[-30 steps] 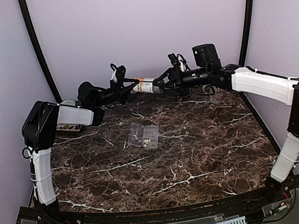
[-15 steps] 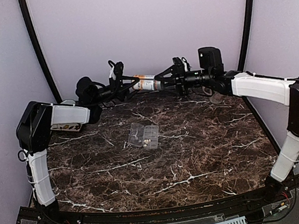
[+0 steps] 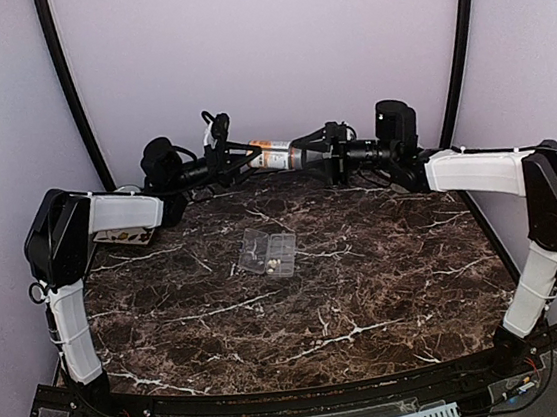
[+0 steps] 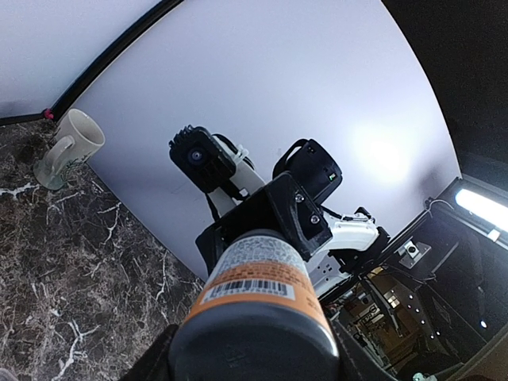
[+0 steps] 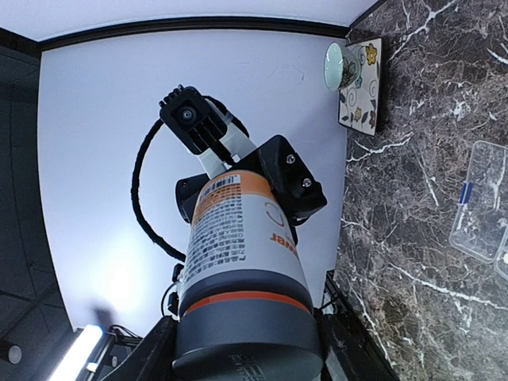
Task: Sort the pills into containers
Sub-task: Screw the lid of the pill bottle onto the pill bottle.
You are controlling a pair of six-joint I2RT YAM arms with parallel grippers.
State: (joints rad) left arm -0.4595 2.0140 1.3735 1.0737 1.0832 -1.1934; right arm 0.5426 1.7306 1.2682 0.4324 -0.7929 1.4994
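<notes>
While left arm (image 3: pixel 123 214), right arm (image 3: pixel 476 171) stretch level, jaws clamp bottle (image 3: pixel 274 155) ends.

The table (image 3: pixel 368 289) is dark brown marble-look stone, polished, with white veins. The organizer box (image 3: pixel 268 252) is clear, glossy plastic. The bottle (image 3: pixel 278 155) has a smooth printed label (image 5: pixel 226 230) and a matt grey plastic cap (image 5: pixel 248 333). The mug (image 4: pixel 67 147) looks glazed.

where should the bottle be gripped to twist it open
The grey cap, end-on from the robot's right along its axis: the bottle hangs level, cap toward the right gripper, which is shut on it, while the left gripper clamps the base end.
</notes>
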